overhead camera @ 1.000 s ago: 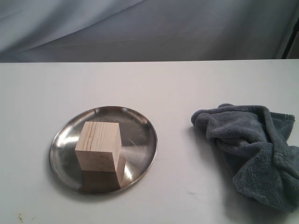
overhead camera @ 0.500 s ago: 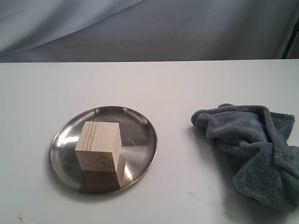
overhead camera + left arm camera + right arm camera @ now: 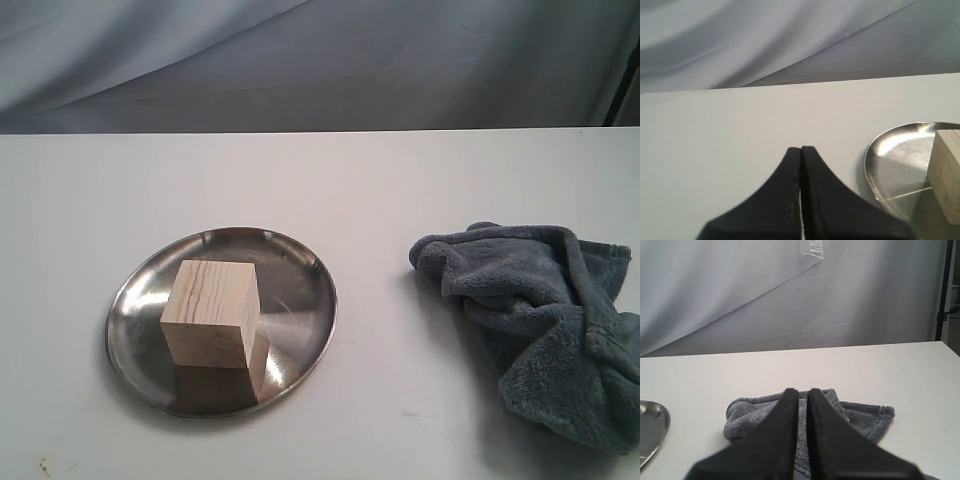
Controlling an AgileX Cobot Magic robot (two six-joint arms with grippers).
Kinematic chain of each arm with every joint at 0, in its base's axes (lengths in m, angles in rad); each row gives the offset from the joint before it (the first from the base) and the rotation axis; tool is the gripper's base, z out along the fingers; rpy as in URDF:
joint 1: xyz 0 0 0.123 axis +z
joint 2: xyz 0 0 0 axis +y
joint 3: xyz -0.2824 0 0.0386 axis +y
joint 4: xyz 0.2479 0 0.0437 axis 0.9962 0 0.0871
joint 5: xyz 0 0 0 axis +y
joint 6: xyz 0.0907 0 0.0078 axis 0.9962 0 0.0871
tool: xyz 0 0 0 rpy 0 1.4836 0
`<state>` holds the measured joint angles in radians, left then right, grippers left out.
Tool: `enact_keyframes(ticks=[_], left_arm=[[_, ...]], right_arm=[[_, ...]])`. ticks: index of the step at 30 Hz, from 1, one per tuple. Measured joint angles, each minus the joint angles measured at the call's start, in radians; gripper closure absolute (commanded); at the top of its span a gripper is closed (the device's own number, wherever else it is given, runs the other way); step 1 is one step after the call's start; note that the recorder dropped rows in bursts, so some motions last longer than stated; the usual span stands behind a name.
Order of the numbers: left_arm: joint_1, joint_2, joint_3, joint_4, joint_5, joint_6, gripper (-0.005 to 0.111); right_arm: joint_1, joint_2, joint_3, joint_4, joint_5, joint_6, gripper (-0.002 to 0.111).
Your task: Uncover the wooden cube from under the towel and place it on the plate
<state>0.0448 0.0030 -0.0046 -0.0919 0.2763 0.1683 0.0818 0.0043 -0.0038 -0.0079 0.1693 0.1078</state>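
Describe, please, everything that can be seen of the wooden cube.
The wooden cube is a pale, light-wood block with darker grain lines across its top and front faces. Its edges look sharp. It stands flat and upright near the middle of the plate, whose shiny steel mirrors its lower part. Only the plate touches it; the towel lies apart, to the right in the exterior view.
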Motion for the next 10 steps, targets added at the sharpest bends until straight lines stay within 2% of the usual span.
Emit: enact_keyframes(ticks=[2,5,10], left_arm=[[0.000,0.000,0.000,0.000,0.002,0.000,0.107],[0.000,0.000,0.000,-0.111,0.000,0.000,0.107],[0.000,0.000,0.000,-0.149,0.000,0.000,0.107]], right_arm=[[0.000,0.000,0.000,0.000,0.000,0.000,0.101],[0.000,0.000,0.000,0.000,0.000,0.000,0.101],[0.000,0.000,0.000,0.000,0.000,0.000,0.101]])
